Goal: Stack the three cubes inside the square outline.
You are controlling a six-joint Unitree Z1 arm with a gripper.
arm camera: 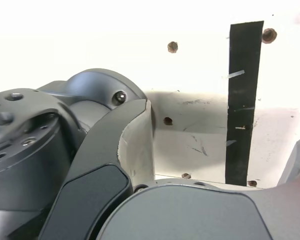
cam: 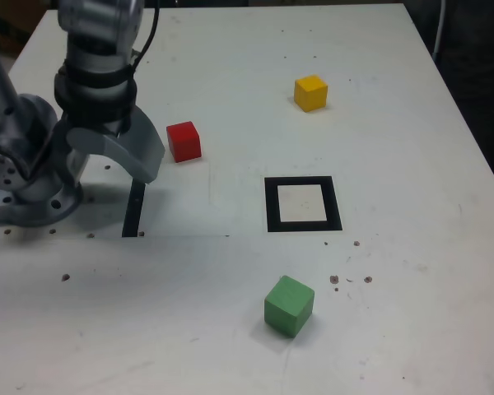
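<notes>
Stacking not yet begun

Pincer (cam: pixel 119 156) spread wide, grasping nothing, low above strip (cam: pixel 134 208) near base. Red cube (cam: pixel 184 141) just beside; outline (cam: pixel 303 204) bare; yellow cube (cam: pixel 310 93) beyond, green cube (cam: pixel 289 305) nearer camera. All three left to place.

exterior: high, angled down over whole table (cam: pixel 230 49) | wrist: close, facing down past pincer (arm camera: pixel 140 150) | shared: black strip (cam: pixel 134 210) by arm base
</notes>
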